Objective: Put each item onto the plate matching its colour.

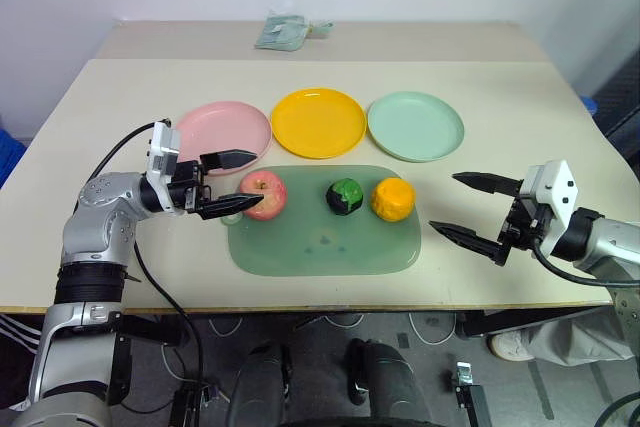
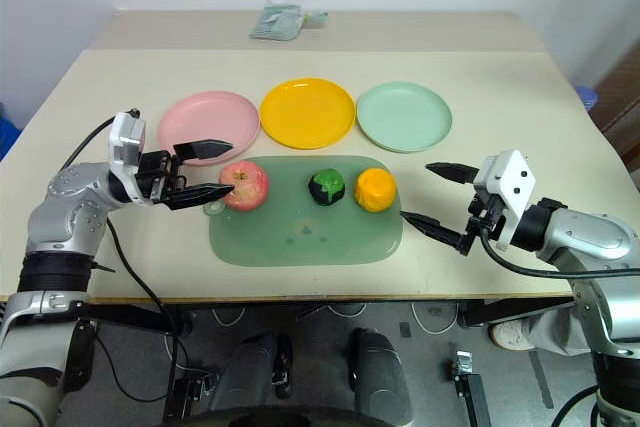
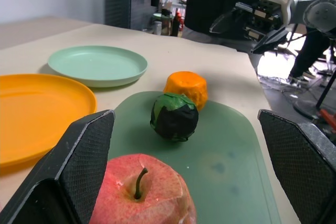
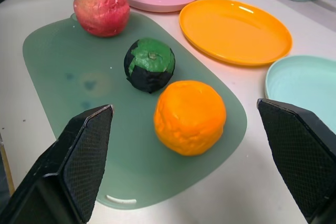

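On a translucent green board (image 1: 325, 242) lie a red-pink apple (image 1: 270, 195), a dark green ball with black patches (image 1: 345, 196) and an orange fruit (image 1: 392, 198), in a row from left to right. Behind the board stand a pink plate (image 1: 225, 132), a yellow-orange plate (image 1: 318, 122) and a mint green plate (image 1: 415, 126), all bare. My left gripper (image 1: 259, 177) is open, level, with one finger on each side of the apple's left half. To the right of the board my right gripper (image 1: 444, 201) hangs open above the table, pointing at the orange fruit (image 4: 189, 116).
A crumpled pale green cloth (image 1: 285, 32) lies at the far back of the table. The table's front edge (image 1: 330, 305) runs just below the board. Bare tabletop stretches to the left of the pink plate and to the right of the mint one.
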`<action>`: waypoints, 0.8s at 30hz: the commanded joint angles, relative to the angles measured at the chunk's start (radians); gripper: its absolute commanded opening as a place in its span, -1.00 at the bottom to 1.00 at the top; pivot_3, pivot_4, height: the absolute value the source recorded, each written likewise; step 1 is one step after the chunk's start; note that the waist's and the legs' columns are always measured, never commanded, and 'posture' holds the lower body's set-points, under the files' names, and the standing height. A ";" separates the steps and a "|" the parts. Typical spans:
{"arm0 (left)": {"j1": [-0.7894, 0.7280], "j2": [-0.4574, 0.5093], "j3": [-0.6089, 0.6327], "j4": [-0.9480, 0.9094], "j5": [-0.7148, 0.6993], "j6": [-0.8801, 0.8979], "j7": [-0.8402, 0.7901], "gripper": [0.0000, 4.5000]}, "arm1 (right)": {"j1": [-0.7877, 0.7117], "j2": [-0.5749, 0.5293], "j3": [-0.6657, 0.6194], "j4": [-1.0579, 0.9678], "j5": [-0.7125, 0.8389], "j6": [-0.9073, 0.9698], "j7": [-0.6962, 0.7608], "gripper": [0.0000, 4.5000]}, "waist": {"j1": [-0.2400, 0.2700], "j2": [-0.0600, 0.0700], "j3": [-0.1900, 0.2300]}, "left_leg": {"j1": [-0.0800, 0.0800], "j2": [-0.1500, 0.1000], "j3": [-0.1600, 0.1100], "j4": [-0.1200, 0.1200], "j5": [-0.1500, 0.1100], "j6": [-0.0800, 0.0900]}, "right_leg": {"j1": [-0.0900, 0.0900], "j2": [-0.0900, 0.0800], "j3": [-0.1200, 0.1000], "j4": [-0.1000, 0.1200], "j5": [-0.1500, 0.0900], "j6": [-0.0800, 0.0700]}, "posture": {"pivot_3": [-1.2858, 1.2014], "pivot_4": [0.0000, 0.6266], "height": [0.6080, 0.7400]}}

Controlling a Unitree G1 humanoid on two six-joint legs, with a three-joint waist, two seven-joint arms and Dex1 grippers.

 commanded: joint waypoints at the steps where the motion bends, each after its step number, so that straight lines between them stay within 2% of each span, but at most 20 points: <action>1: 0.014 0.024 0.027 -0.029 -0.028 0.022 -0.012 1.00 | -0.017 0.006 -0.009 -0.022 0.011 -0.014 -0.006 0.99 | 0.000 0.000 0.000 | 0.000 0.000 0.000 0.000 0.000 0.000 | 0.000 0.000 0.000 0.000 0.000 0.000 | 0.03 -0.52 1.00; 11: -0.021 0.089 0.052 0.009 -0.064 0.082 -0.072 1.00 | -0.064 0.015 -0.006 -0.072 0.064 0.031 -0.049 0.99 | 0.000 0.000 0.000 | 0.000 0.000 0.000 0.000 0.000 0.000 | 0.000 0.000 0.000 0.000 -0.001 -0.002 | 0.03 -0.52 1.00; 17: -0.022 0.116 0.087 0.065 -0.032 0.045 -0.042 1.00 | -0.162 0.054 0.071 -0.141 0.115 0.106 -0.113 0.99 | -0.004 0.000 0.000 | 0.000 0.001 0.000 0.000 0.000 0.000 | 0.000 0.000 0.000 0.000 -0.001 -0.002 | 0.03 -0.52 1.00; 21: 0.003 0.100 0.065 0.017 -0.031 0.069 -0.005 1.00 | -0.198 0.024 0.058 -0.162 0.190 0.156 -0.075 0.99 | 0.003 0.000 0.000 | -0.001 0.000 0.000 0.000 0.000 0.000 | 0.000 -0.001 0.000 0.000 -0.001 -0.002 | 0.03 -0.52 1.00; 24: -0.026 0.087 0.054 0.076 0.000 0.036 0.018 1.00 | -0.222 0.029 0.094 -0.190 0.193 0.170 -0.087 0.99 | 0.003 0.000 0.000 | -0.001 0.000 0.000 0.000 0.000 0.000 | 0.000 -0.001 0.000 -0.001 -0.001 -0.003 | 0.03 -0.52 1.00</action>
